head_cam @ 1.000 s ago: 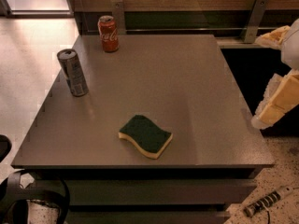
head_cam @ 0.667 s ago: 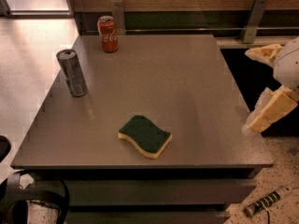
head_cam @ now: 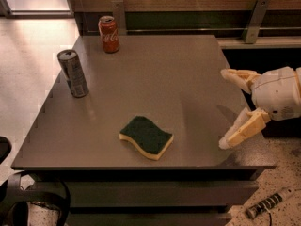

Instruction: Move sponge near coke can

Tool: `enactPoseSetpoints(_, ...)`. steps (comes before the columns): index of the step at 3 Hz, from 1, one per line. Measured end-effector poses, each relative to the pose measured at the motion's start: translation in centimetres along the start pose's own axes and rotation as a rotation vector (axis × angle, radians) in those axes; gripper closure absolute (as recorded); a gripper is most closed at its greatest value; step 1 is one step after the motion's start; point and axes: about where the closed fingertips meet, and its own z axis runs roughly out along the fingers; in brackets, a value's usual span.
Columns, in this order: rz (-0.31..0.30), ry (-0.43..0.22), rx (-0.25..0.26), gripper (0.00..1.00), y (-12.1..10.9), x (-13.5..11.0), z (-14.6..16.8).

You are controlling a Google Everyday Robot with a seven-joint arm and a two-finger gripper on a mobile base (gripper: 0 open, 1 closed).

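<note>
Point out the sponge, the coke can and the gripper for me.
sponge (head_cam: pixel 145 135), camera view, on its dark green top.
coke can (head_cam: pixel 109 36), camera view, on its red side.
gripper (head_cam: pixel 224 109), camera view, midway between its open fingertips, right of the sponge.

Gripper (head_cam: pixel 224 109) at right edge of table (head_cam: pixel 178 69), arm (head_cam: pixel 282 93) cropped by right border, dark object (head_cam: pixel 11 213) lower left cropped

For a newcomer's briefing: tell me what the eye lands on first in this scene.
The cream gripper at the right edge stands out first, its jaws spread open over the grey table. Next comes the green-and-yellow sponge, lying flat near the front edge, apart from the gripper. The red coke can stands at the far left corner, with a taller silver can nearer along the left side.
</note>
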Motion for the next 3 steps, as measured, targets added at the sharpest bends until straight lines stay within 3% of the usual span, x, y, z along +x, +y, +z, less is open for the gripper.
enactPoseSetpoints(1,0.005,-0.091,-0.037,0.0,1.0,-0.3,2.5)
enactPoseSetpoints(3,0.053,-0.132,-0.088,0.0,2.7,-0.3,7.6)
